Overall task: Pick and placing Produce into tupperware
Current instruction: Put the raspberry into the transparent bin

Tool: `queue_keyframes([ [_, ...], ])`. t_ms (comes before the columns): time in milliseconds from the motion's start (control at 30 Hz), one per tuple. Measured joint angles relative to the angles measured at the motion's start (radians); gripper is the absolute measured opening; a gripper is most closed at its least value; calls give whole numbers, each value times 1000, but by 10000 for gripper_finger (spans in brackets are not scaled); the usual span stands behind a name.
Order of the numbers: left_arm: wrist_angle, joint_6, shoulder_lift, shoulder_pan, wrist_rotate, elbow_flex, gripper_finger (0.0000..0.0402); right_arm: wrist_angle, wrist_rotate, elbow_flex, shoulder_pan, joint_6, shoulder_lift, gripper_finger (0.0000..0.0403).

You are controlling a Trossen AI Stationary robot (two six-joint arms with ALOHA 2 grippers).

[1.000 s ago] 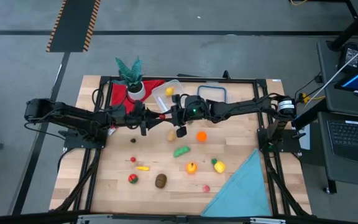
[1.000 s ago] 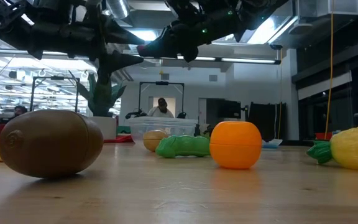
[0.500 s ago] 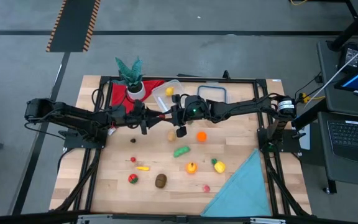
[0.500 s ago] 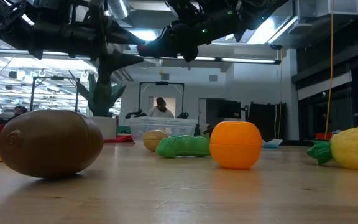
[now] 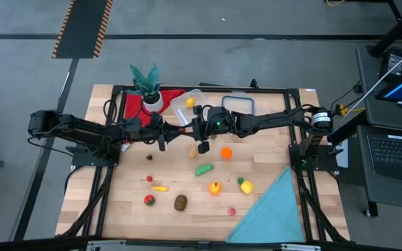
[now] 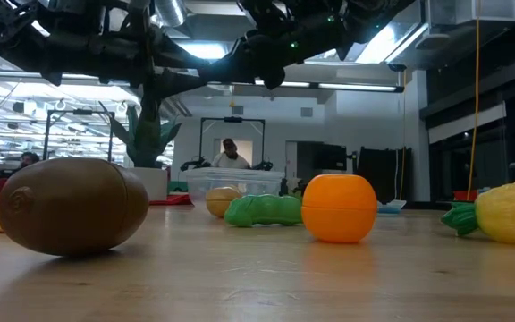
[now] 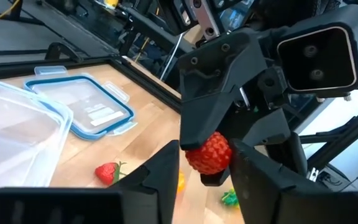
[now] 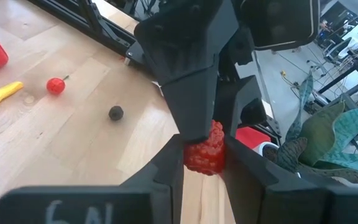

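Both arms meet nose to nose above the back middle of the table (image 5: pixel 257 167), a light wood butcher-block top inside a black frame. A bumpy red berry (image 7: pixel 208 153) sits right between them: the right end effector (image 8: pixel 202 153) is clamped on it, and the left end effector (image 7: pixel 205 163) has its fingers on either side of the same berry, though I can't tell if they're actually pressing on it.

The tupperware (image 5: pixel 187 104) is at the back edge, next to a red cloth (image 5: pixel 132 104) and a potted plant (image 5: pixel 147 84), with a yellow piece (image 5: pixel 190 102) inside. The lid (image 5: pixel 238 104) lies flat just to its right.

The rest of the produce is scattered over the front half: an orange (image 5: pixel 226 153), a green pod (image 5: pixel 204 169), a brown kiwi (image 5: pixel 180 202), a yellow banana-ish thing (image 5: pixel 160 188) and a few small red bits. A teal cloth (image 5: pixel 274 213) covers the front right corner.

The room is grey concrete floor with hazard-striped tape (image 5: pixel 82 28), and a desk with a laptop (image 5: pixel 396 150) off to the right. From table height you see a bright workshop with overhead lights and a person (image 6: pixel 232 156) far back.
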Motion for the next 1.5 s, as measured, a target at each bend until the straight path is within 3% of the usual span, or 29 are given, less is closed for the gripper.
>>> queue_keyframes([
  [200,-3,4,0,1,11,0,69,-3,4,0,0,-4,0,90],
  [533,-4,36,0,1,19,-1,68,-3,3,-1,0,-4,0,92],
  [833,-5,63,0,1,36,-1,60,-6,-5,-1,1,6,0,162],
  [1000,9,66,-1,-1,57,0,2,-12,2,0,0,5,0,192],
  [1100,10,73,-1,1,56,0,3,-11,25,0,0,5,1,208],
  [1200,22,79,-1,0,74,0,3,-11,69,0,0,5,1,220],
  [1500,22,81,-1,0,82,0,1,-98,74,0,0,30,1,228],
])
